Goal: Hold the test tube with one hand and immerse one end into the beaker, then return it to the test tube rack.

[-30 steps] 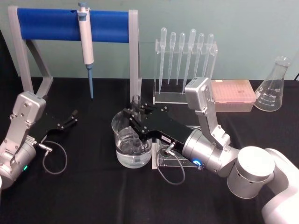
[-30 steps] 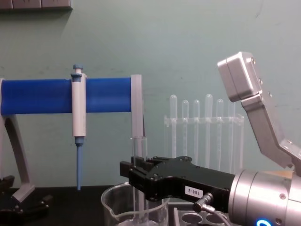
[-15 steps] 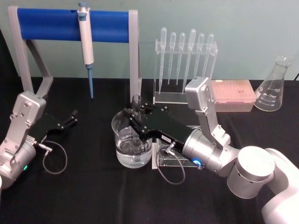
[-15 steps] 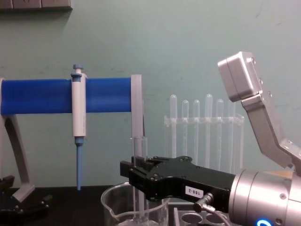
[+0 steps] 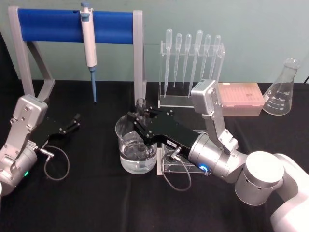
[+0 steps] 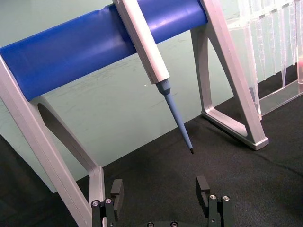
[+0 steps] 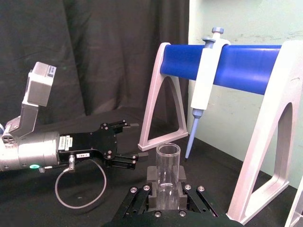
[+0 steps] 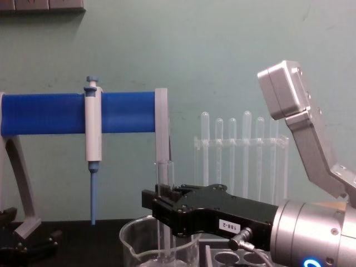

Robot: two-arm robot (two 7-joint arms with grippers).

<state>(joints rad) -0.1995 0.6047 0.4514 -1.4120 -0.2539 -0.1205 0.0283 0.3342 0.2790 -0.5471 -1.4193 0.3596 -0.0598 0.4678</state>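
The test tube (image 5: 140,107) stands upright in the beaker (image 5: 121,137), which holds clear liquid; the tube's lower end is down in that liquid and its open rim rises above the beaker's rim. My right gripper (image 5: 140,123) is shut on the tube's upper part, reaching over the beaker from the right. In the chest view the tube (image 8: 164,173) rises above the black right gripper (image 8: 158,204) and drops into the beaker (image 8: 132,246). The right wrist view shows the tube (image 7: 168,165) clamped between the jaws. My left gripper (image 5: 75,121) rests open on the table at the left, holding nothing (image 6: 160,189).
A stand with a blue bar (image 5: 58,25) holds a white pipettor (image 5: 89,38) behind the beaker. A clear rack of pipettes (image 5: 190,58), a pink tip box (image 5: 241,98) and a conical flask (image 5: 281,89) stand at the back right. A rack with round holes (image 5: 169,164) lies under my right wrist.
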